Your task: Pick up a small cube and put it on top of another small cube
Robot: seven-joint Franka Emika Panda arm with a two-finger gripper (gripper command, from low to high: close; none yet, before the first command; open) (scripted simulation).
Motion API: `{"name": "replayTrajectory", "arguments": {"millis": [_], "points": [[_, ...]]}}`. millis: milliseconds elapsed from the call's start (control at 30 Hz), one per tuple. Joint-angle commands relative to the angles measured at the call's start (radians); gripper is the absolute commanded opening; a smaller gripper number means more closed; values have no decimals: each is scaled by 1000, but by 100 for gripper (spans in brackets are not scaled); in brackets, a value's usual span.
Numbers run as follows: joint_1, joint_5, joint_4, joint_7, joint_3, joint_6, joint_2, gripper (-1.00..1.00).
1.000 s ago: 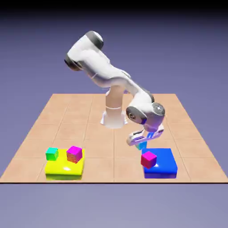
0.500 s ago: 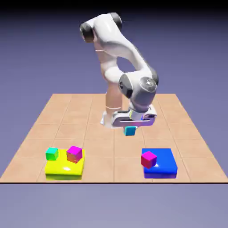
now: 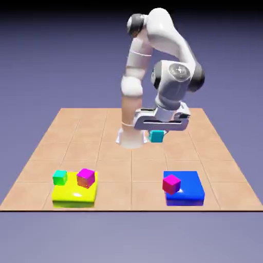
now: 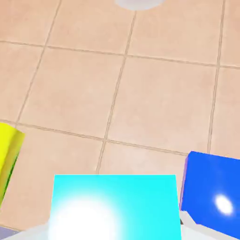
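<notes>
1. Table: tiled top, carries everything below.
2. Arm: a second ago bent low over the blue block; now reared upright above the table's middle.
3. Blue block: near the front edge, toward the exterior view's right corner; magenta cube on it.
4. Yellow block: near the front edge, toward the left corner; bears a second magenta cube and a green cube.
5. Gripper: clamped on the small cube, carried high, clear of the tiles. Lift judged complete; transfer to a target cube remains.
</notes>
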Motion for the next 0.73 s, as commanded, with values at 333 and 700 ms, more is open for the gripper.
{"name": "replayTrajectory", "arguments": {"millis": [333, 700], "points": [[-211, 376, 172, -268, 143, -99, 399, -100], [-257, 523, 138, -363, 224, -35, 538, 100]]}}
